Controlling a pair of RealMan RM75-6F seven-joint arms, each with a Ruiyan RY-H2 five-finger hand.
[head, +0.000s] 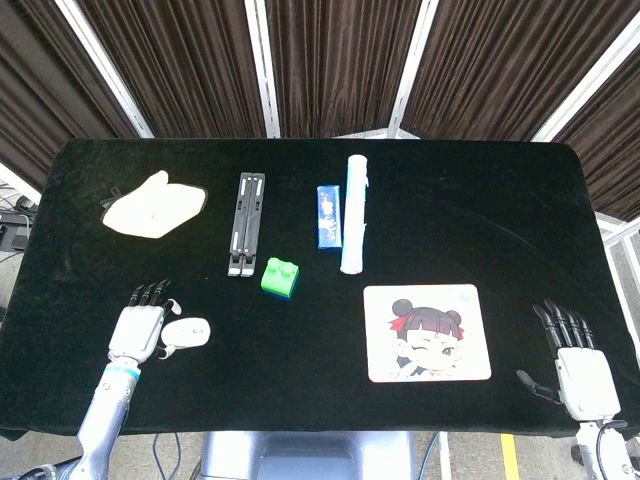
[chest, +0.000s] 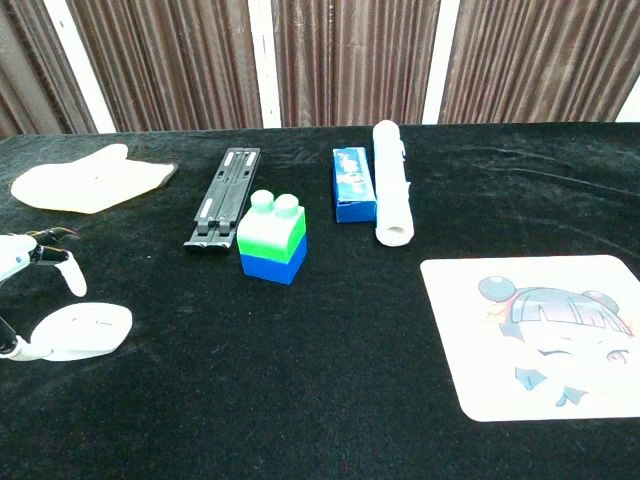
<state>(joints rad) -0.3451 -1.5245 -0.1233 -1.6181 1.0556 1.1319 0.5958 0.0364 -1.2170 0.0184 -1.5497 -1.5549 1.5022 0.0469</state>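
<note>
White mouse (head: 187, 332) unlifted on counter (head: 500, 220); left hand (head: 140, 328) beside it, fingers spread, empty. Right hand (head: 580, 375) idle, open.

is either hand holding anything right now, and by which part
Nothing is held. The left hand is beside the white mouse with fingers spread; the right hand lies open.

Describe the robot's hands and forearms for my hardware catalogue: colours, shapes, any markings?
Both are human-shaped hands with white shells on the back. The left hand has dark fingers with white-tipped thumb, and a thin blue ring at the wrist above a silvery-grey forearm. The right hand has black fingers and thumb on a white palm block. No logos or loose cables are legible.
</note>
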